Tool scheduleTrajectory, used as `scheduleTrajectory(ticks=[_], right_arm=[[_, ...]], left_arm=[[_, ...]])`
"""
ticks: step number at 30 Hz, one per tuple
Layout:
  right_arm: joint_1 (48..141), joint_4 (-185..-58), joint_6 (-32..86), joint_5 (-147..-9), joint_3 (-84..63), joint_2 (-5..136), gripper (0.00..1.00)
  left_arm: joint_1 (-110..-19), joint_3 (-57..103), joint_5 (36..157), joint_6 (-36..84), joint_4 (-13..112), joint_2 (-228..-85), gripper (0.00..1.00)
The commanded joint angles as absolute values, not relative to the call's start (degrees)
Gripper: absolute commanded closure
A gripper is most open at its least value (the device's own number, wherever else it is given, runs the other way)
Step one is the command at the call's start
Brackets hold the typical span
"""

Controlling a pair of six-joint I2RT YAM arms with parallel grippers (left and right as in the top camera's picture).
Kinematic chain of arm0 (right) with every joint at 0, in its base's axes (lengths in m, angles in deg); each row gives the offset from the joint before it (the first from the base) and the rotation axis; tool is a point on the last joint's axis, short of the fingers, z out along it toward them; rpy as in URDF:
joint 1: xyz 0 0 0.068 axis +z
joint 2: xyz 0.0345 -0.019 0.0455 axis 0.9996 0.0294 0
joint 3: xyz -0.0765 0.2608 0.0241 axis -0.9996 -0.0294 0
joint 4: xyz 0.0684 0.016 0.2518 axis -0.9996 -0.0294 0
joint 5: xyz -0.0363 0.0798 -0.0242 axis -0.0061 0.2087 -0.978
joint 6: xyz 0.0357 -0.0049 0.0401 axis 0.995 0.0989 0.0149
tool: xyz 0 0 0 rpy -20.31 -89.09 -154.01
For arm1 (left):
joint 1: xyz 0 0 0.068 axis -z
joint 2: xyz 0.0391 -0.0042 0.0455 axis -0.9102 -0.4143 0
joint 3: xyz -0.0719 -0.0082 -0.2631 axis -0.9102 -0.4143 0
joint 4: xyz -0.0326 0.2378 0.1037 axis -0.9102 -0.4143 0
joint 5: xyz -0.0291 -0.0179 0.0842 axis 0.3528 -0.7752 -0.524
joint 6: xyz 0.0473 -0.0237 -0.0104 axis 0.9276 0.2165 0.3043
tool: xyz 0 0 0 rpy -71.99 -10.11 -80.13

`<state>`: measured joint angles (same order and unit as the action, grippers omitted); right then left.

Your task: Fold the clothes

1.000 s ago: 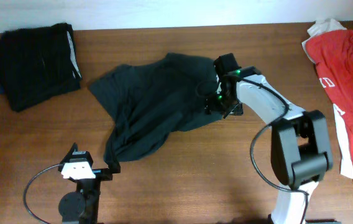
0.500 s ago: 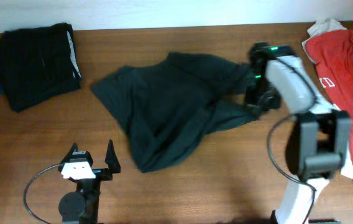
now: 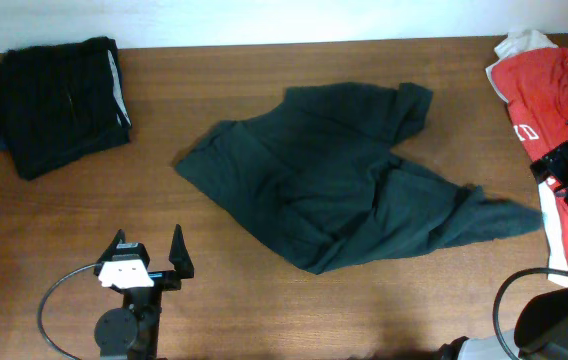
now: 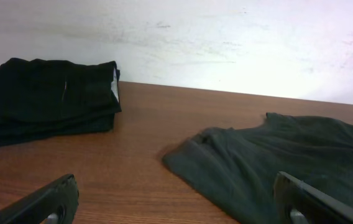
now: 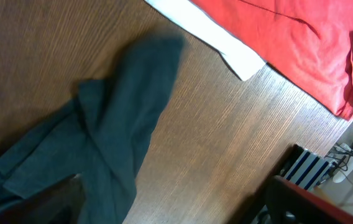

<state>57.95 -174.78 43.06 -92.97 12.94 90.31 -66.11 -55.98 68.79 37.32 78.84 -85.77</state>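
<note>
Closest in, the left claw (image 3: 147, 240) sat low at the near edge of the bench (image 3: 294, 310), fingers spread wide with nothing between them, pointed across the wood at the job. And there was the job: the dark T-shirt (image 3: 334, 190) lay mid-bench in a rumpled, lopsided spread, nowhere near flat, with a long wrinkled tail trailing off to the right. That tail reached toward the right claw (image 3: 567, 170), which hung by the right edge, likewise released and empty. Its wrist view showed the tail's tip still falling toward bare wood below the parted fingers, just beside the white hem of the red shirt (image 3: 554, 90); touching or not, I couldn't tell. My read was that this T-shirt would be light and limp, with no stiffness at all, so a pinch in the middle would only drag up a bunch. The better holds looked like the edges: the tail's end for the right side and the left-hand corner for the left, to draw it taut and flat before any fold. Cloth should pinch easily, though the smooth wood would likely let the whole thing slide. Farther back, at the far left, the black garments (image 3: 59, 100) sat in a neat stack, well apart from the T-shirt, and the red shirt sprawled unfolded down the right side.
</note>
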Motion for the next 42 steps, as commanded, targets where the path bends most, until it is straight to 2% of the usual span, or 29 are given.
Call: scheduleTrajectory(ticks=[1, 3, 7, 10, 14, 17, 20, 23, 27, 30, 31, 33, 35, 37, 39, 42], right_arm=[[58.69, -174.91, 43.45, -88.84, 12.61, 89.11, 0.01], [65.31, -173.65, 38.05, -81.14, 12.61, 89.61, 0.01], [81.0, -169.47, 38.1, -81.21, 12.61, 93.18, 0.01], [88.68, -167.09, 38.1, -81.3, 12.61, 95.8, 0.01], [90.93, -167.11, 38.1, -81.41, 12.61, 96.28, 0.01], [90.93, -167.11, 38.1, -81.43, 12.61, 96.28, 0.01], [90.93, -167.11, 38.1, -81.41, 12.61, 96.28, 0.01], [90.93, -167.11, 38.1, -81.43, 12.61, 96.28, 0.01], [90.93, -167.11, 38.1, -81.43, 12.61, 96.28, 0.01], [90.93, -167.11, 38.1, -81.43, 12.61, 96.28, 0.01], [90.93, -167.11, 38.08, -81.43, 12.61, 96.28, 0.01], [90.93, -167.11, 38.1, -81.43, 12.61, 96.28, 0.01], [90.93, -167.11, 38.1, -81.41, 12.61, 96.28, 0.01], [90.93, -167.11, 38.1, -81.43, 12.61, 96.28, 0.01], [90.93, -167.11, 38.1, -81.43, 12.61, 96.28, 0.01], [90.93, -167.11, 38.1, -81.43, 12.61, 96.28, 0.01]], left_arm=[[-66.46, -56.31, 68.81, 38.02, 78.77, -85.48, 0.01], [-66.46, -56.31, 68.81, 38.02, 78.77, -85.48, 0.01], [-66.43, -56.31, 68.81, 38.02, 78.77, -85.48, 0.01], [-66.46, -56.31, 68.81, 38.02, 78.77, -85.48, 0.01], [-66.43, -56.31, 69.16, 37.73, 79.01, -85.48, 0.01], [-66.39, -56.24, 90.43, 26.69, 82.66, -85.48, 0.01], [-66.39, -56.18, 103.87, 26.67, 89.02, -85.51, 0.01], [-66.39, -49.84, 105.16, 26.78, 89.18, -87.6, 0.01], [-66.39, -31.98, 103.83, 30.85, 80.28, -108.98, 0.01], [-64.55, -12.05, 103.83, 33.8, 61.72, -130.01, 0.01], [-63.48, -8.86, 105.82, 33.75, 60.56, -133.68, 0.01], [-61.97, -7.65, 114.32, 31.85, 68.02, -138.86, 0.01], [-55.07, -3.11, 100.57, 31.87, 62.75, -143.25, 0.01], [-44.77, 11.25, 81.51, 33.78, 47.84, -156.39, 0.01], [-41.14, 21.83, 75.55, 34.89, 39.84, -167.54, 0.01], [-39.75, 25.79, 75.04, 34.87, 41.53, -179.62, 0.01]])
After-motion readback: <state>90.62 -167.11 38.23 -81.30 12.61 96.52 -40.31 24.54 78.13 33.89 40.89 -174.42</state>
